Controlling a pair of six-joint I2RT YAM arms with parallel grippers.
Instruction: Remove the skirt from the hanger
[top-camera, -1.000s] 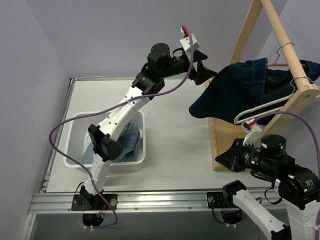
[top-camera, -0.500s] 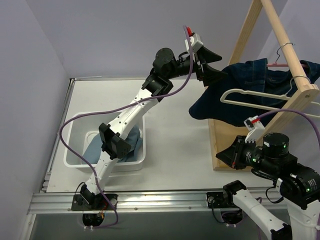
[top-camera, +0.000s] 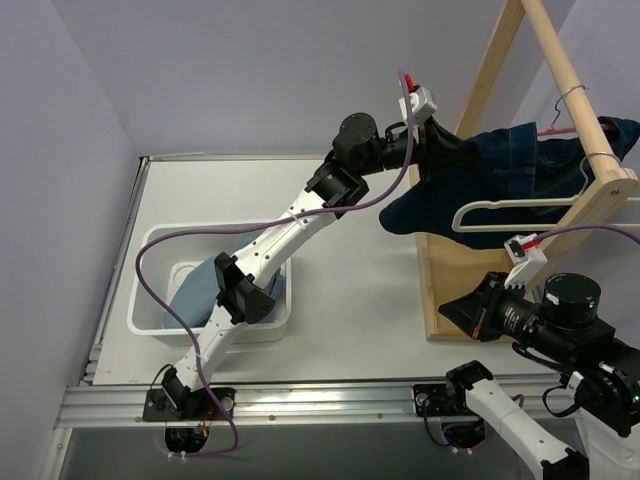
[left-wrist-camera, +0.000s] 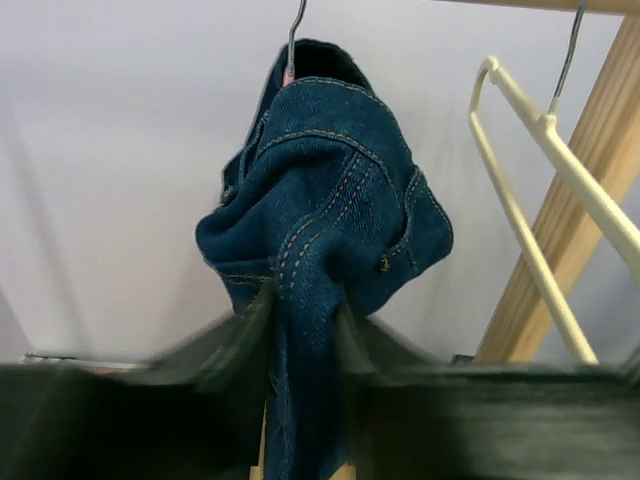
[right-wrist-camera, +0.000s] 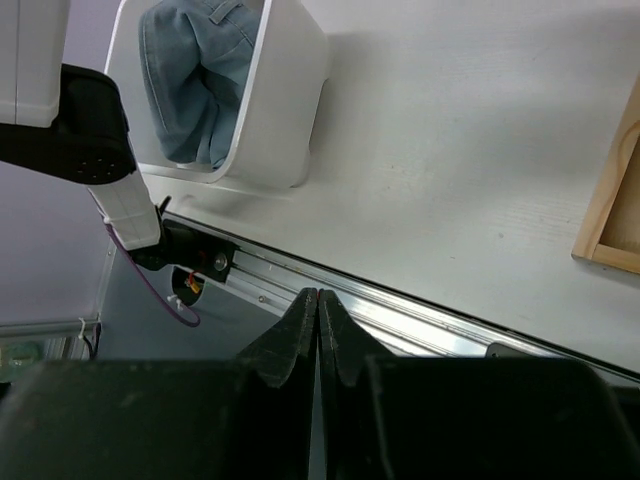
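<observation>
- Left gripper (left-wrist-camera: 305, 325): fingers pinched on a low fold of the dark blue denim skirt (left-wrist-camera: 335, 210). The cloth runs down between them.
- Skirt: bunched, still draped on its pinkish, wire-hooked hanger (left-wrist-camera: 294, 38), up at the pale wooden rack rail (top-camera: 565, 75). None of it is on the table.
- Just beside it on the same rail is a bare white plastic hanger (left-wrist-camera: 540, 230).
- Right gripper (right-wrist-camera: 318, 330): fingers pressed together with nothing between them. It sits over the near table edge, well apart from the skirt.
- White plastic bin (top-camera: 150, 250), far left, holds a light blue garment (right-wrist-camera: 195, 60).
- Progress, as I judge it: grip secured, removal not done. The skirt has yet to be pulled clear of the hanger.
</observation>
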